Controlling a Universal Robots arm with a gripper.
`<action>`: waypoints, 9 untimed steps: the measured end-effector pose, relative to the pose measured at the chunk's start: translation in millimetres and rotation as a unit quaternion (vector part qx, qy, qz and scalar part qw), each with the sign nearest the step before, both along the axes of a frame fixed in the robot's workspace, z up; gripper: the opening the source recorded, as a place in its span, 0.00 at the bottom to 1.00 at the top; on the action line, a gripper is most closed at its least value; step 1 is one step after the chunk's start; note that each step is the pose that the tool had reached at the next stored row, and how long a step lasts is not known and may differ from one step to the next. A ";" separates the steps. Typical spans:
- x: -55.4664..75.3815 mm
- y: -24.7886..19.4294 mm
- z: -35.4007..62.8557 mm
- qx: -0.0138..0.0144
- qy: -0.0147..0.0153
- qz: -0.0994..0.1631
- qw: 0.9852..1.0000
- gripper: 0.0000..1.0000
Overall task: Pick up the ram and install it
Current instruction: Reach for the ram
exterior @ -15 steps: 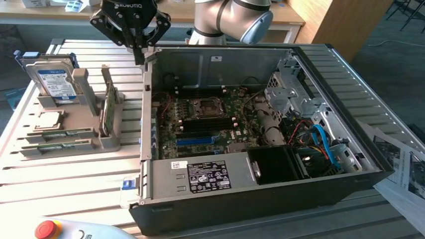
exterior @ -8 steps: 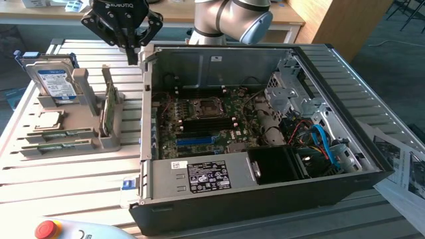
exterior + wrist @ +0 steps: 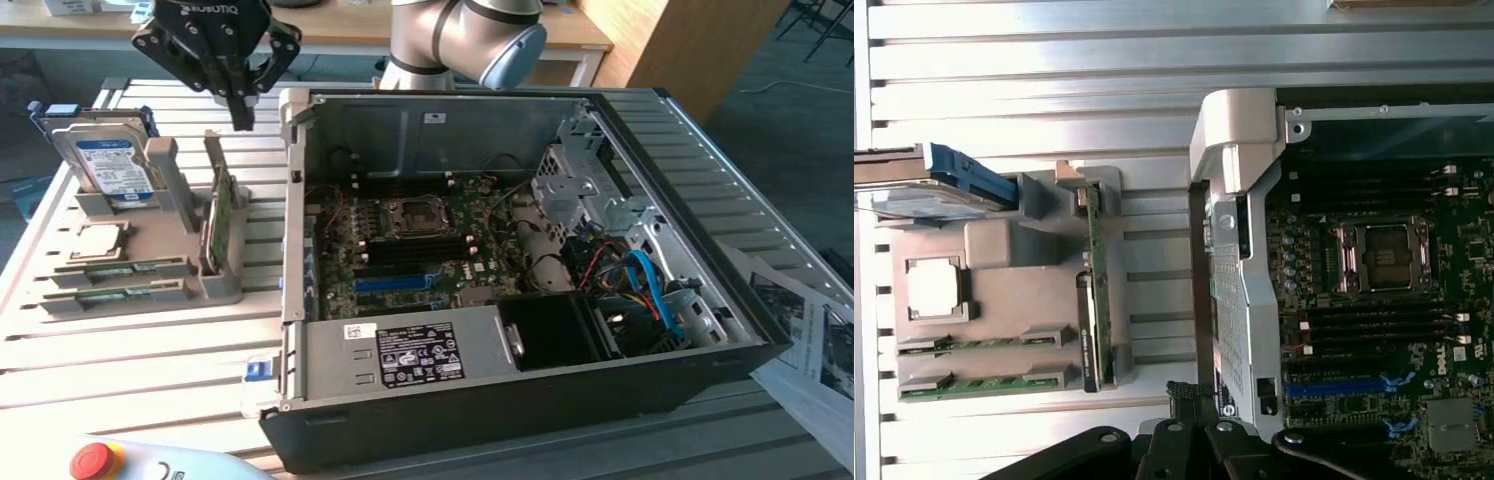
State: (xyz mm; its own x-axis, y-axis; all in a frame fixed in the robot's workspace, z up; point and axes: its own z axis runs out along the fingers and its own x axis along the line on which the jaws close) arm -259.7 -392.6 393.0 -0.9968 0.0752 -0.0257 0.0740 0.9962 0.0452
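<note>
Your black gripper point(image 3: 243, 118), fingers pressed together and empty, hovers upper left near the thin green card standing in its grey holder point(image 3: 167, 215); by my judgement, the pick is not yet made.

table: slatted metal table point(image 3: 134, 355) | on it: grey parts holder point(image 3: 176, 218); open computer case point(image 3: 534, 412); papers point(image 3: 805, 325)

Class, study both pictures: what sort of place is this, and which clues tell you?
Probably a robotics lab bench for computer assembly: a gripper over a slatted metal table, an open computer case, and a grey holder of parts.
</note>
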 end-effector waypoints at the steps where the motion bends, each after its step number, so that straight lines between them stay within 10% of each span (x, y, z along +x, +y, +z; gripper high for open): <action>1: -2.5 0.0 0.0 0.000 0.000 0.000 1.000 0.11; 9: -23.9 0.0 0.0 0.000 0.000 0.000 1.000 0.11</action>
